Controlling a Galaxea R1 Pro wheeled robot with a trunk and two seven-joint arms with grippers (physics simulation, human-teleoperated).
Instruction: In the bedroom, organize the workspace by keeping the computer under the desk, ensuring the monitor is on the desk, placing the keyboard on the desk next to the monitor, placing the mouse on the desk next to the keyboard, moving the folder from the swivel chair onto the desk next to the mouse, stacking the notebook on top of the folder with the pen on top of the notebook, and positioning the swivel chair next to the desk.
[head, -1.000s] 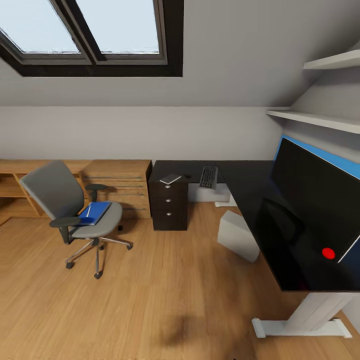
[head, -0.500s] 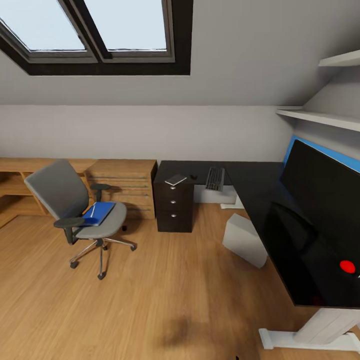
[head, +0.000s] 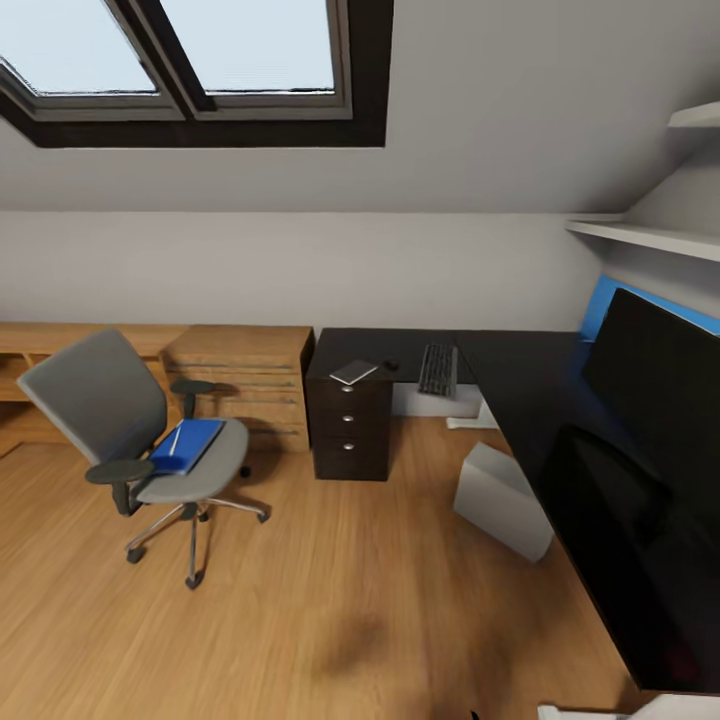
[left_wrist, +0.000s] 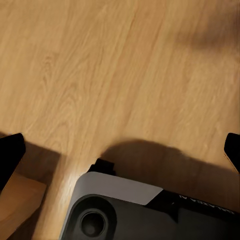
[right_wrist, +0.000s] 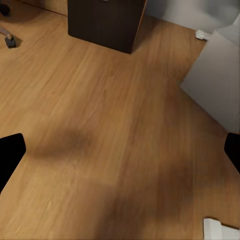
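The blue folder (head: 186, 444), a pen (head: 176, 438) lying on it, rests on the swivel chair (head: 140, 440) well apart from the black counter (head: 520, 385), so fetching it looks next, calling for an approach with both end effectors spread wide and empty.

A folder (head: 186, 445) is seen on the swivel chair (head: 140, 440), left of the desk (head: 520, 390); what is probably the computer (head: 500, 495) sits underneath.
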